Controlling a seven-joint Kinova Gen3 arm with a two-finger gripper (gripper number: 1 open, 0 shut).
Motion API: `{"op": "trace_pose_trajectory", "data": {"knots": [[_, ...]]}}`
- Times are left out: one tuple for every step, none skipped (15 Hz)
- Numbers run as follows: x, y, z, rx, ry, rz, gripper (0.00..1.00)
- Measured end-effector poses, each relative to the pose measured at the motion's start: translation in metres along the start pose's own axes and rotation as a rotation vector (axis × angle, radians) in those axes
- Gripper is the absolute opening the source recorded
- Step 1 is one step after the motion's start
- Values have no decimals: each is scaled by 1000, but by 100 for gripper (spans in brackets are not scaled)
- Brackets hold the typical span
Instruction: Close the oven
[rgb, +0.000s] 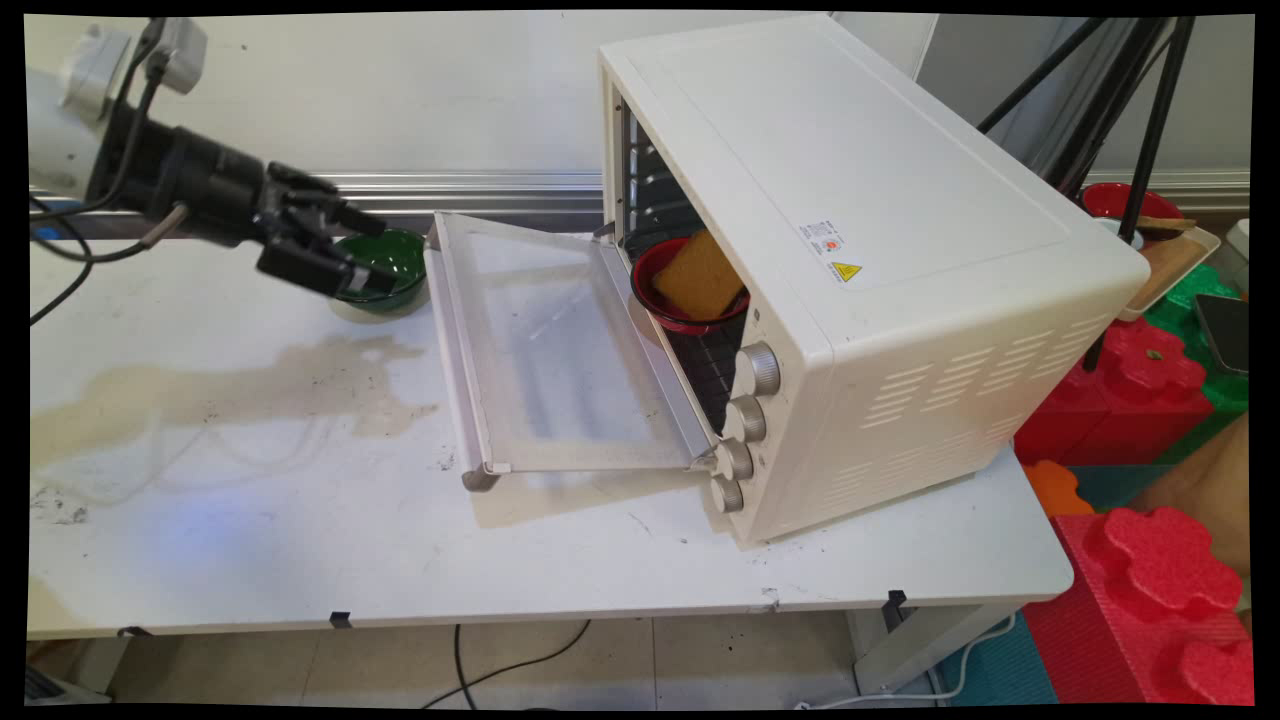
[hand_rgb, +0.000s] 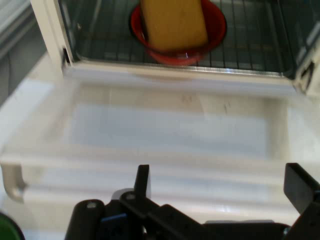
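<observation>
Red bowl (rgb: 690, 300) with a yellow-brown sponge (rgb: 698, 274) leaning in it sits on the wire rack just inside the mouth of the cream toaster oven (rgb: 860, 250); we read it as parked near the front, where it is reachable through the opening. The oven's glass door (rgb: 555, 345) is dropped flat toward the arm, handle edge outermost, so the cavity is fully exposed. In the hand view we look straight over that lowered door at the bowl and sponge, so the hand faces the opening. The gripper (rgb: 345, 255) hangs above the table (rgb: 300, 500) left of the door, well apart from the red bowl, and overlaps a green bowl (rgb: 385, 270) in the main view; it does not touch it. Its fingers (hand_rgb: 143, 179) stand wide apart in the hand view, released, nothing between them. The arm's brownish shadow (rgb: 240, 385) spreads on the table below the hand.
</observation>
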Motion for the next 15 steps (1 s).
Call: {"op": "trace_pose_trajectory", "data": {"knots": [[-6, 2, -4, -6, -22, -6, 100], [-10, 4, -6, -11, -44, -9, 100], [-14, 5, -7, -15, -62, -10, 100], [-17, 6, -8, -19, -82, -9, 100], [-19, 7, -7, -22, -101, -8, 100], [-21, 8, -7, -23, -119, -9, 100], [-23, 9, -7, -24, -132, -10, 100], [-25, 9, -6, -25, -151, -11, 100], [-27, 10, -4, -25, -172, -12, 100], [-29, 11, -2, -26, -192, -12, 100], [-31, 11, 0, -27, -208, -11, 100], [-33, 11, 4, -28, -226, -9, 100], [-35, 12, 8, -29, -243, -8, 100], [-37, 12, 12, -29, -258, -8, 100], [-38, 12, 16, -30, -270, -7, 100]]}}
